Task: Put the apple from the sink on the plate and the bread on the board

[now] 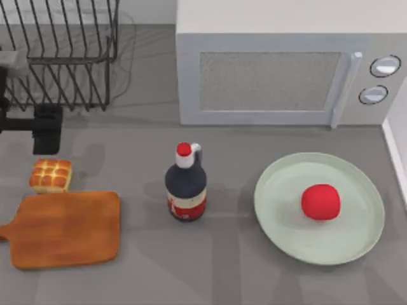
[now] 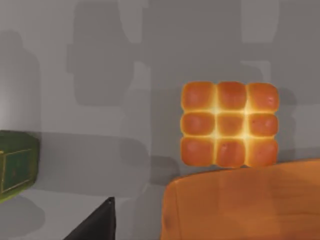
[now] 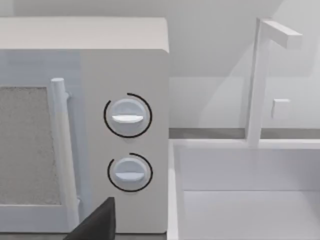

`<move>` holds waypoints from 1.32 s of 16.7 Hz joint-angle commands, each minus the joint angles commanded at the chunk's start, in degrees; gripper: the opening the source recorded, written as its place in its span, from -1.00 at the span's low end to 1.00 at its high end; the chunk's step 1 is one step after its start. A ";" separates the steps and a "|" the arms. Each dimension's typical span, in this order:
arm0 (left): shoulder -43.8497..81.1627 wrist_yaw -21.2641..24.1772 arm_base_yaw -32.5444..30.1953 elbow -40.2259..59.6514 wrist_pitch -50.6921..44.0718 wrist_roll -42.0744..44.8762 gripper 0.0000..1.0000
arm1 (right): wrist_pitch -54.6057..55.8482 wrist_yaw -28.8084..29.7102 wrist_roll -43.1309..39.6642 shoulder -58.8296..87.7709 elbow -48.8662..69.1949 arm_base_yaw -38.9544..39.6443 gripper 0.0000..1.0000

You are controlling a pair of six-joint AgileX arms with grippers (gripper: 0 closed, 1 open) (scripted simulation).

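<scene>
Top view: left gripper (image 1: 48,136), jaws' state untellable, hovers at twelve o'clock of the small golden-brown bumpy bread (image 1: 50,175); descending off-centre could shove it against the orange-brown wooden board (image 1: 67,227).

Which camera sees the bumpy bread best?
The left wrist view: the bread sits close up, all nine bumps clear, just off the board. The top view has it small beside the board's far edge. The right wrist view faces the microwave.

A rendered kitchen counter: microwave (image 1: 286,70), sink (image 3: 245,190) with faucet (image 3: 260,80), dish rack (image 1: 60,54).
</scene>
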 joint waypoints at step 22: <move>32.94 -0.13 -1.38 15.95 -5.51 -0.10 1.00 | 0.00 0.00 0.00 0.00 0.00 0.00 1.00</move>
